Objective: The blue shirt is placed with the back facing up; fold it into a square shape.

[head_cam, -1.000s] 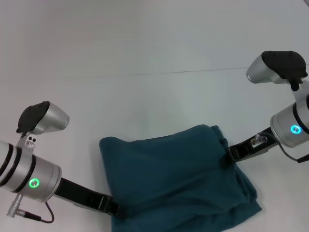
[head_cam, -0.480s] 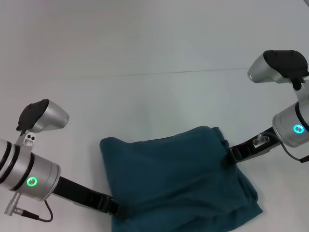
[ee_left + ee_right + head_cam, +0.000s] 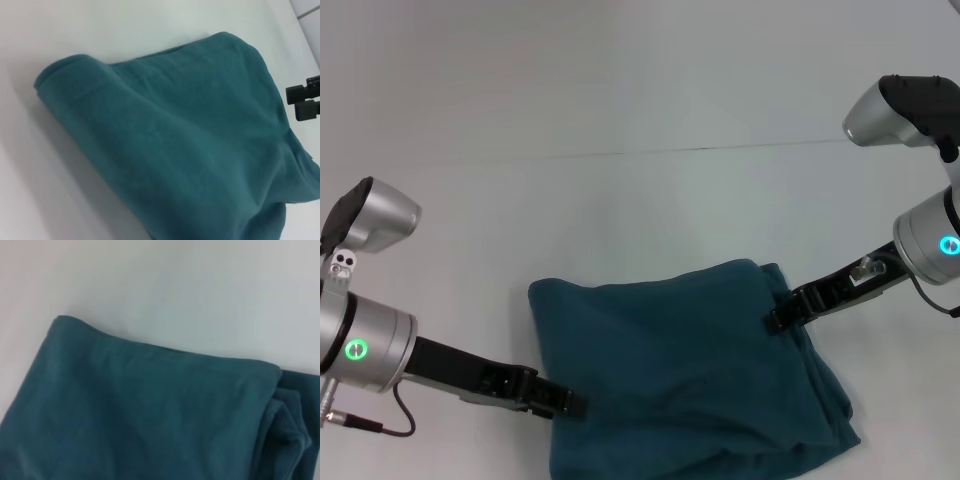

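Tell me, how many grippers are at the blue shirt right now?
2. The left gripper is at the near left edge of the blue shirt. The right gripper is at its right edge, by the far corner.

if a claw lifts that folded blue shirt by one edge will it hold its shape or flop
The dark teal-blue soft fabric shirt would probably flop: its edges are rounded and rumpled. The layers, loosely stacked at one corner, would likely slide apart. Pushed, it may bunch up rather than glide across the white table.
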Controlling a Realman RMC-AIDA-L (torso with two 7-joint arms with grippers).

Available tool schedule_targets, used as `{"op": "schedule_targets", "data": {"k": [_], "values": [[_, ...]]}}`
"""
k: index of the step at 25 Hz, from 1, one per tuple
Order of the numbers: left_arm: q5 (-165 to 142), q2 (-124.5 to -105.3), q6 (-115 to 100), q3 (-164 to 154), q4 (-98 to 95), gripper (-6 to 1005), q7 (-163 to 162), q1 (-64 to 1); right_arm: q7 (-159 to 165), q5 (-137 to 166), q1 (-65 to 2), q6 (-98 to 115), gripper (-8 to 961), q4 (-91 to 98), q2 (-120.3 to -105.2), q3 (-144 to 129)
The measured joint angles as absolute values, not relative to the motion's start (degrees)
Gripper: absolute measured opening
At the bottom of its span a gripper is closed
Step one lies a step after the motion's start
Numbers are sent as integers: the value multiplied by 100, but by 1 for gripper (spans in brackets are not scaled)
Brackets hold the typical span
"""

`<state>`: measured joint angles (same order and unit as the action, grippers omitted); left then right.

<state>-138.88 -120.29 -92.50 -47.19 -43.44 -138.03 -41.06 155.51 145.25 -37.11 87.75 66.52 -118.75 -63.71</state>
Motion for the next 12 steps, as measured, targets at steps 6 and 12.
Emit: {"op": "schedule_targets", "data": {"k": [6,12], "values": [[-13904,-11915,-9469,-4707,-4422,588,-13796,-4173,15596,14524,-3745,9160,578,7038,-11912,-6372],[-13829,-11782,-10063,-4075,-4797,850,-13359,-4186,15760,14619,-3731,9810,643,7500,-11941,-6414]]}}
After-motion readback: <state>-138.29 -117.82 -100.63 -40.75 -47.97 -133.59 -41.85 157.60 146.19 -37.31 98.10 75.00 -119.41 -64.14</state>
